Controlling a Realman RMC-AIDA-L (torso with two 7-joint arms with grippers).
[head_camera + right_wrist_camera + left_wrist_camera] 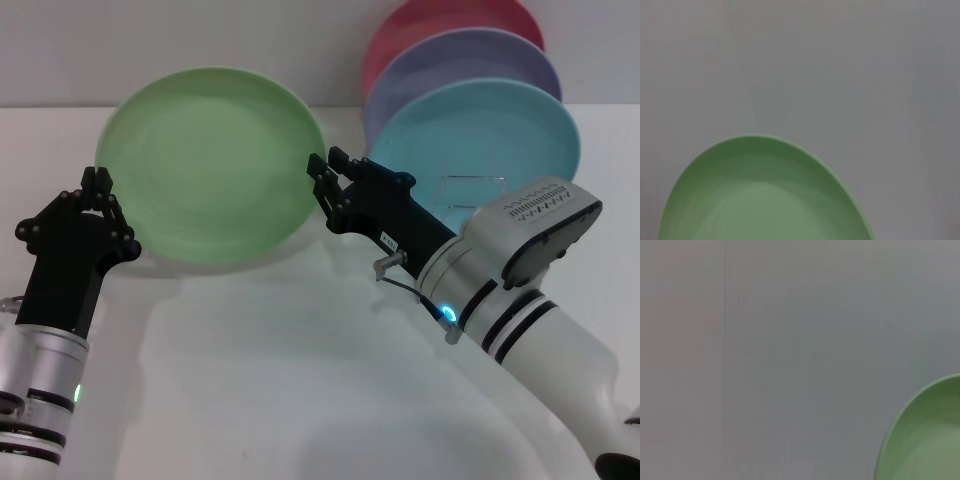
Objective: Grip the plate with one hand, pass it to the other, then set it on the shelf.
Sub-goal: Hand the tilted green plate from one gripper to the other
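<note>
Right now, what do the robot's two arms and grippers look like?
The left gripper is black with linked two-piece jaws on a slim black forearm, ending in a silver wrist with black bands and a green light. The right gripper is also black, on a bulky white-and-silver arm with black bands, a grille-topped housing, a thin looped cable and a blue light.

The plate (212, 165) is a plain matte light green, slightly paler toward its middle, with no pattern. Toward the far right corner of the white table (300, 400) stand three more plain plates: a turquoise-blue plate (480, 150) in front, a lavender plate (470, 55) behind it, and a pinkish-red plate (440, 18) at the back. The thin wire rack (472, 190) is silver. The left gripper (97, 188) is black on a silver wrist with black bands and a green light; the right gripper (322, 178) is black on a white-and-silver arm with black bands and a blue light.
</note>
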